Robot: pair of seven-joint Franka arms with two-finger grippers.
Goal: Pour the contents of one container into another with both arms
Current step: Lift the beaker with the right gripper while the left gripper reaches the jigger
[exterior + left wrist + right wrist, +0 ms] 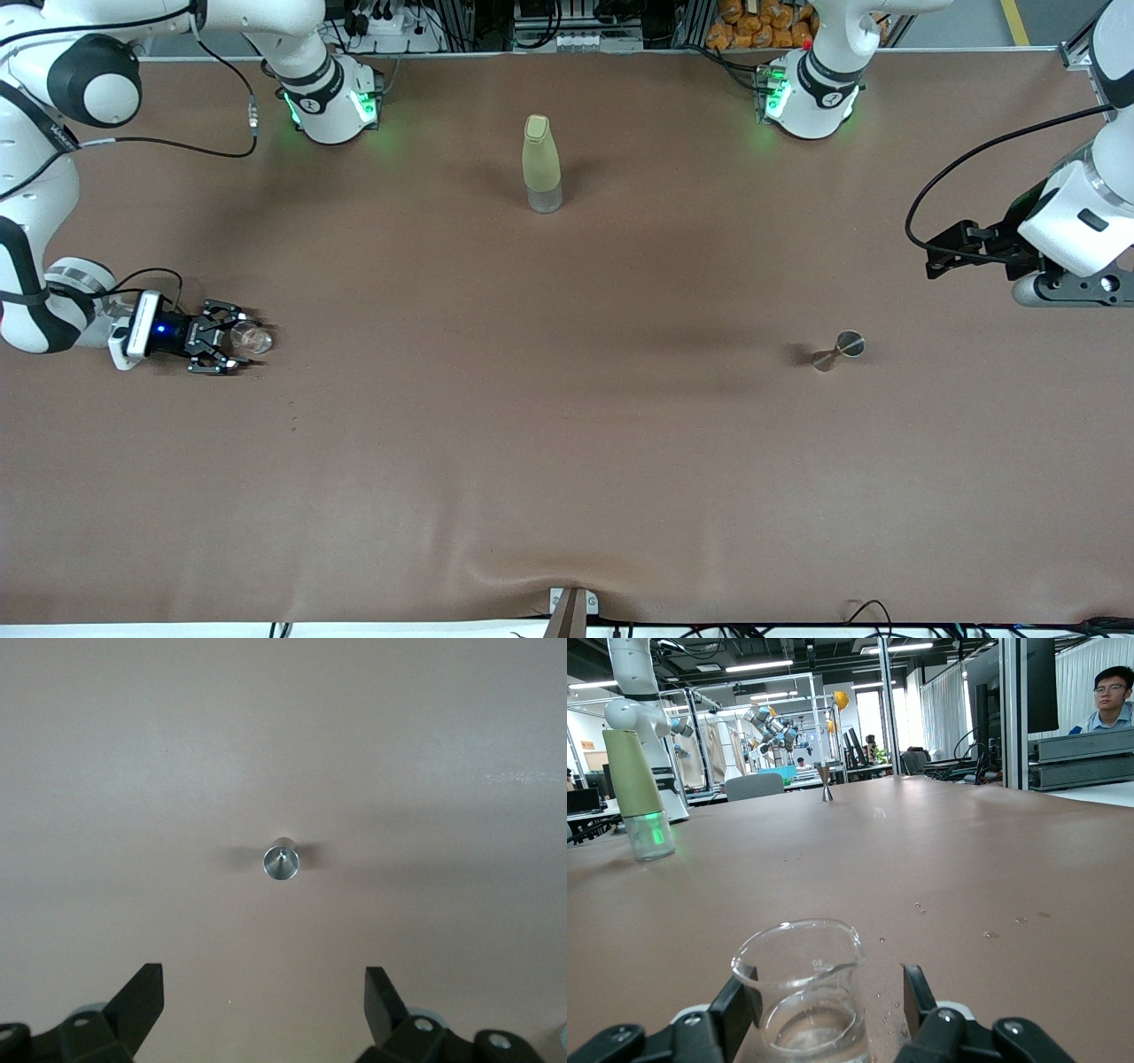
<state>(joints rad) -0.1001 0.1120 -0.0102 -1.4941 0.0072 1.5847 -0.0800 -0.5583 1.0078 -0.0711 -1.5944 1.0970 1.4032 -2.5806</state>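
Observation:
The tiny clear glass cup (252, 338) stands on the brown table toward the right arm's end, with a little clear liquid in it (806, 992). My right gripper (241, 339) is low at the table with its fingers on either side of the cup (828, 1001). One finger (740, 1003) is against the glass; a gap shows between the glass and the other finger, so the gripper is open. The silvery hourglass measuring cup (842, 348) stands upright toward the left arm's end. My left gripper (932, 259) hangs open and empty above the table, and its wrist view (264, 992) shows the measuring cup (281, 860).
A tall yellow-green bottle (541, 164) stands upright mid-table, farther from the front camera than both cups, and shows in the right wrist view (640, 797). Small water droplets (921, 908) lie on the table beside the glass cup. The two arm bases (332, 97) stand along the table's back edge.

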